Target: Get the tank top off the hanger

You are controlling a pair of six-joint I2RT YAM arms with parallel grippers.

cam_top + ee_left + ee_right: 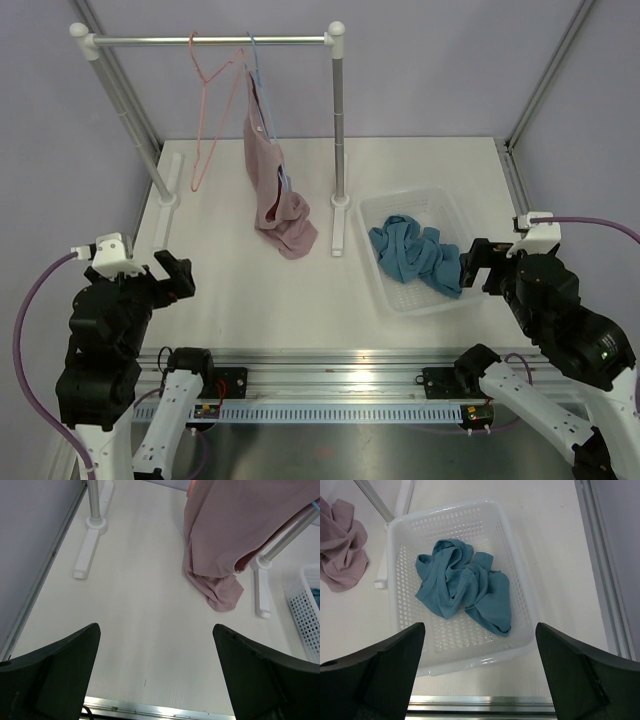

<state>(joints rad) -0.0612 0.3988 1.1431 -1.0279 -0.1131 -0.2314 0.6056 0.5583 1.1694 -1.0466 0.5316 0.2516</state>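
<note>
1. Count: two hangers on the rail [210,40], the hanger [200,130] (pink, bare) and a blue hanger [255,70] carrying a pink garment [275,190]. Also one tank top [415,255] and one basket [400,302].
2. The tank top is bunched up in the basket, right of centre in the top view.
3. The right gripper [470,265] hovers at the basket's right edge with its jaws spread wide and empty. The tank top lies just ahead of them, not touching.
4. The left gripper [175,275] is at lower left, also gaping and empty, well apart from the tank top.

The teal tank top [415,255] lies crumpled in the white basket [425,308]; the thin pink hanger [203,115] hangs from the rail [210,40].
</note>
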